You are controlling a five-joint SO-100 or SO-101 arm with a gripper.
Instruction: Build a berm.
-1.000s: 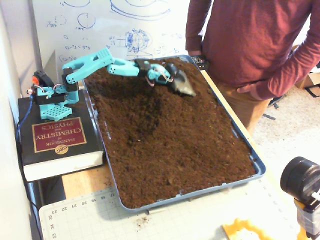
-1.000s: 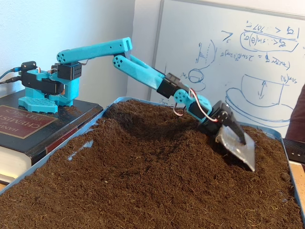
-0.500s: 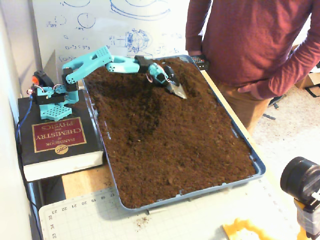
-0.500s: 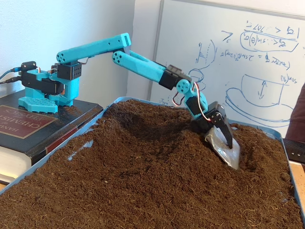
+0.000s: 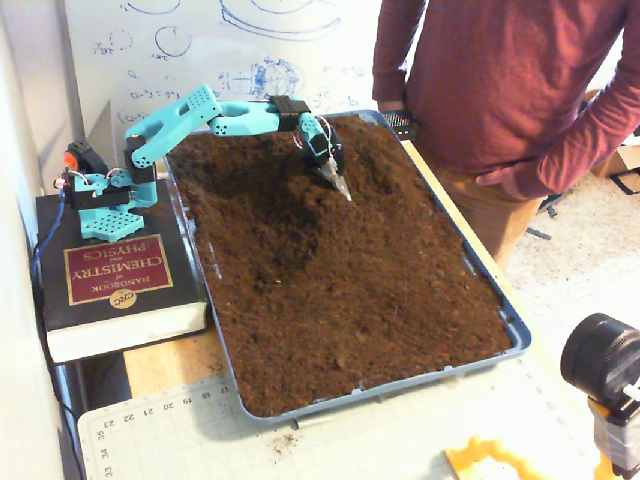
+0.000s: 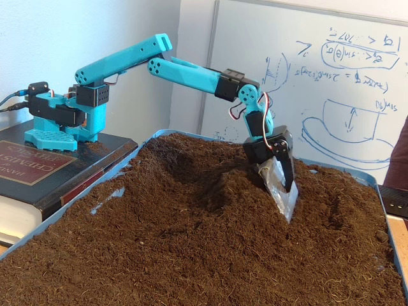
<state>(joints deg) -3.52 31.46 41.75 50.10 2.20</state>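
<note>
The turquoise arm reaches over a blue tray point(image 5: 506, 312) point(image 6: 357, 174) filled with dark-brown soil. At its tip, the gripper point(image 5: 336, 181) point(image 6: 284, 193) carries a grey scoop blade that points steeply down, with its tip in the soil. A separate black finger shows beside the blade in the side view. The berm point(image 5: 318, 222) point(image 6: 224, 180) is a raised ridge of loose soil right beside the blade, at the tray's far part. A shadowed hollow point(image 5: 245, 185) point(image 6: 185, 167) lies on its arm-base side.
The arm's base stands on a thick black book point(image 5: 108, 275) point(image 6: 32, 167) left of the tray. A person in a red sweater point(image 5: 500, 80) stands at the tray's far right edge. A camera point(image 5: 600, 362), a cutting mat point(image 5: 200, 440) and a whiteboard point(image 6: 319, 76) surround it.
The scoop swung from the tray's far right side toward the ridge. Its blade turned from a downward slant to steeply downward, and the wrist rose.
</note>
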